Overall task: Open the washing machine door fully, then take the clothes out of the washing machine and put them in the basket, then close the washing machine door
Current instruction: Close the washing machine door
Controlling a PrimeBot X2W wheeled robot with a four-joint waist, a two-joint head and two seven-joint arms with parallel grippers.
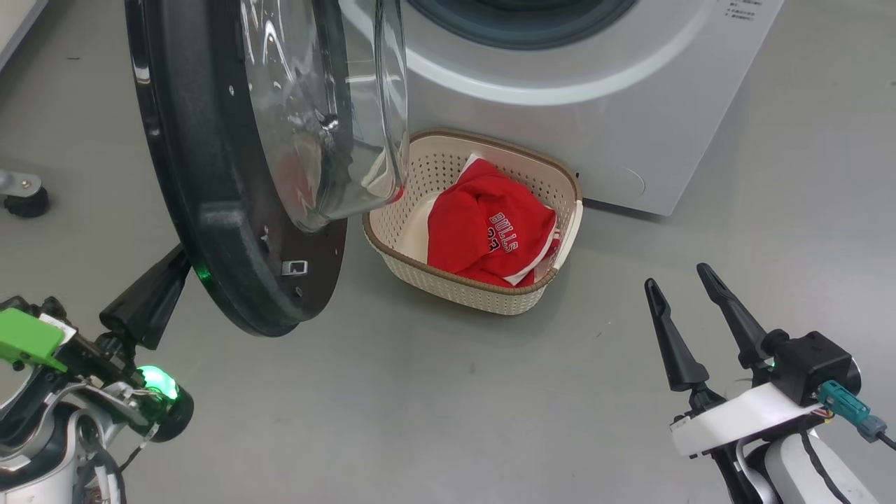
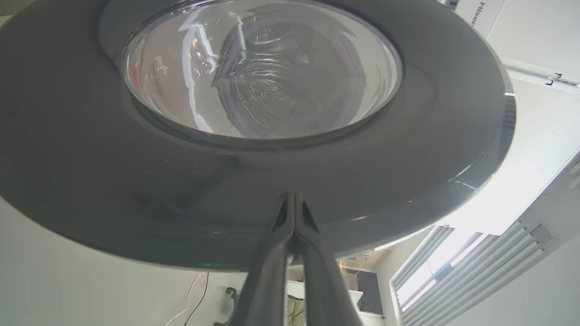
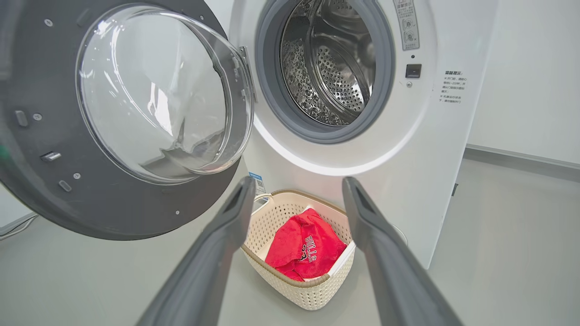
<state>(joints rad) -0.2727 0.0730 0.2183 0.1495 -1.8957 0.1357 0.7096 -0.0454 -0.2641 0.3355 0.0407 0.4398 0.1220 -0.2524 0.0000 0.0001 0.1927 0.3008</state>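
In the head view, your cream basket (image 1: 434,168) sits on the floor (image 1: 420,392) just in front of the white washing machine (image 1: 560,63). The red clothes (image 1: 483,231) lie bunched inside it, with the white "BULLS" lettering facing up. The washing machine door (image 1: 210,175) stands swung open on your left, its lower edge overlapping the basket's left rim in this view. Your left tool (image 1: 157,290) reaches up from the lower left with its tips tucked behind the door's bottom rim. Your right tool (image 1: 677,276) hovers low on the right, well apart from the basket, fingers pointing up and spread. In the left wrist view, the two dark fingers are pressed together with nothing between them. Their tips are up against the glossy outer rim of the door, just below the glass bowl (image 2: 263,72). In the right wrist view, the fingers stand wide apart and grip nothing. They frame the basket with the clothes in it, and above it the grey gasket (image 3: 267,68) and the perforated steel drum (image 3: 335,68) show through the open mouth.
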